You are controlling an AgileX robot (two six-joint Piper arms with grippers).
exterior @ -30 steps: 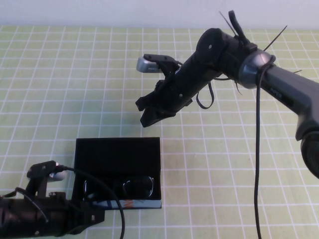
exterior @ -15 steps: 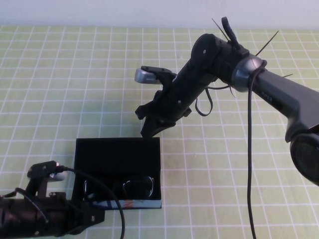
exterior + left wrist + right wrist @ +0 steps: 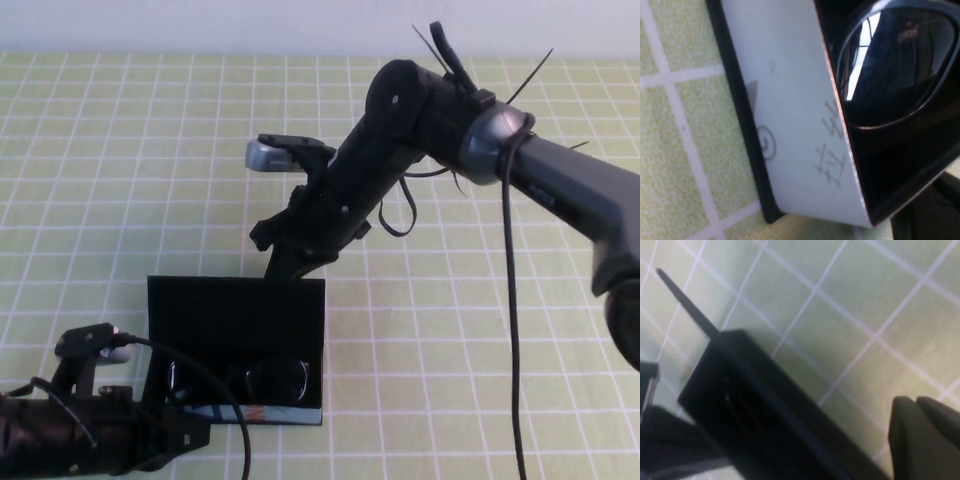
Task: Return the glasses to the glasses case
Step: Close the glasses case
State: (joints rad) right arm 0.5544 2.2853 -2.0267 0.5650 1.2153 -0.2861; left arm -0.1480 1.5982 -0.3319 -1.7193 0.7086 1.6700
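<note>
The black glasses case (image 3: pixel 160 330) stands open at the table's near left, its lid (image 3: pixel 236 310) raised at the back. The dark glasses (image 3: pixel 270 378) lie inside it; one lens shows in the left wrist view (image 3: pixel 895 65) behind the case's light front wall (image 3: pixel 800 120). My right gripper (image 3: pixel 283 266) is shut and empty, its tips at the lid's upper back edge. In the right wrist view its fingers (image 3: pixel 920 435) sit just behind the case (image 3: pixel 740 405). My left gripper (image 3: pixel 188 436) lies low at the case's near left corner.
The table (image 3: pixel 480 330) is covered by a green cloth with a white grid. The right arm (image 3: pixel 420 110) reaches across the middle from the far right, with loose cables hanging from it. The left arm (image 3: pixel 70 435) lies along the near left edge.
My right gripper has moved down and to the left, from above the table behind the case to the lid's back edge. The case has shifted slightly. The left arm has not moved.
</note>
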